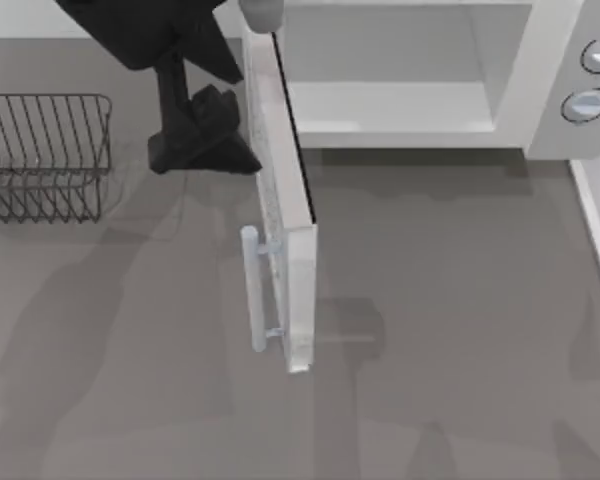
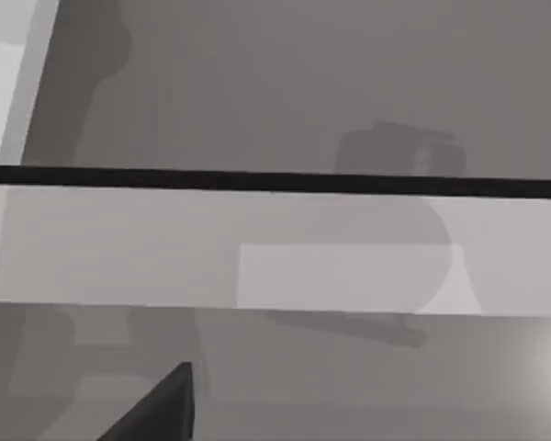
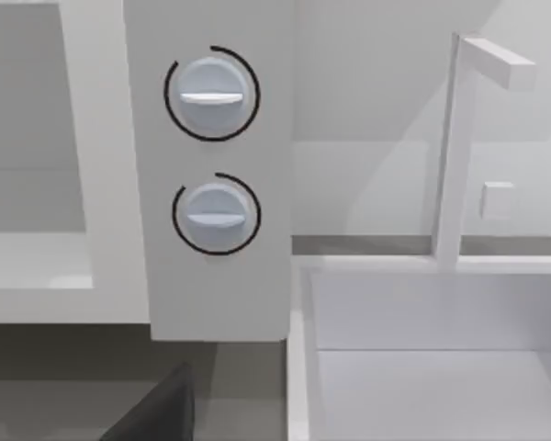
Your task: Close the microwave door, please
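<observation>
The microwave (image 1: 545, 100) stands at the back of the table, its pale cavity (image 1: 390, 70) exposed. The microwave door (image 1: 285, 200) stands open and juts out toward the front, hinged at the cavity's left side. Its pale bar handle (image 1: 252, 290) faces left. My left gripper (image 1: 225, 140) is beside the door's outer face, near the hinge end. The left wrist view looks closely onto the door (image 2: 275, 248), a pale band with a black strip. The right wrist view faces the microwave's side panel (image 3: 220, 294) with two round knobs (image 3: 211, 95).
A dark wire rack (image 1: 45, 155) sits at the left edge of the table. A white basin (image 3: 422, 349) with an upright white post (image 3: 450, 147) stands right of the microwave; its rim (image 1: 595, 230) runs along the table's right side.
</observation>
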